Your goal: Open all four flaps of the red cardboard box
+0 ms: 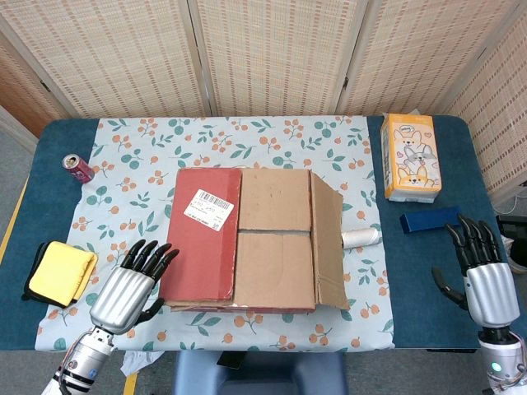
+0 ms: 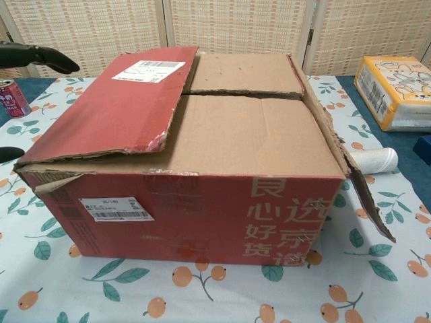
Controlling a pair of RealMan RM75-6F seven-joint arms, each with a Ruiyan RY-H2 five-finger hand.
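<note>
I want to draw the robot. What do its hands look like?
Each hand, left and right, has a shiny silver metal back and slim black fingers. The wrists are silver rings. The left wrist shows thin coloured wires, and the right one has a small blue light.

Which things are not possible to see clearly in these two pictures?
- Inside of the red cardboard box: both views, covered by its flaps.
- Left hand: chest view shows only dark fingertips, cut by the left edge.
- Right hand: outside the chest view.
- Shipping label: print too small, both views.
</note>
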